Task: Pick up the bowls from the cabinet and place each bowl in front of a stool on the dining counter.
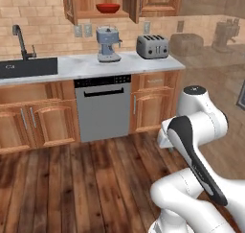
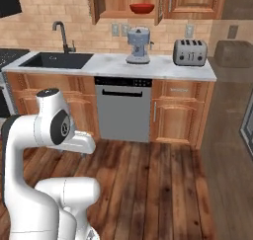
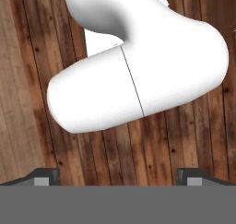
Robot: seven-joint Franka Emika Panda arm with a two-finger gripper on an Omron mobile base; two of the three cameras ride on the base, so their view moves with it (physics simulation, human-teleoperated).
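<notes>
Red bowl [image 1: 107, 8]: on shelf of open cabinet [image 1: 86, 2], untouched. Fingers [image 3: 46, 176]: spread wide, empty, aimed at floor [image 3: 27, 80]. Nothing delivered; all placing remains.

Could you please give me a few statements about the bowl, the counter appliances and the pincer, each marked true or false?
1. A red bowl sits in the open cabinet. True.
2. The pincer grips the bowl. False: it is open, over the wood floor.
3. The toaster stands right of the coffee machine. True.
4. The coffee machine stands in the sink. False: it stands on the worktop.
</notes>
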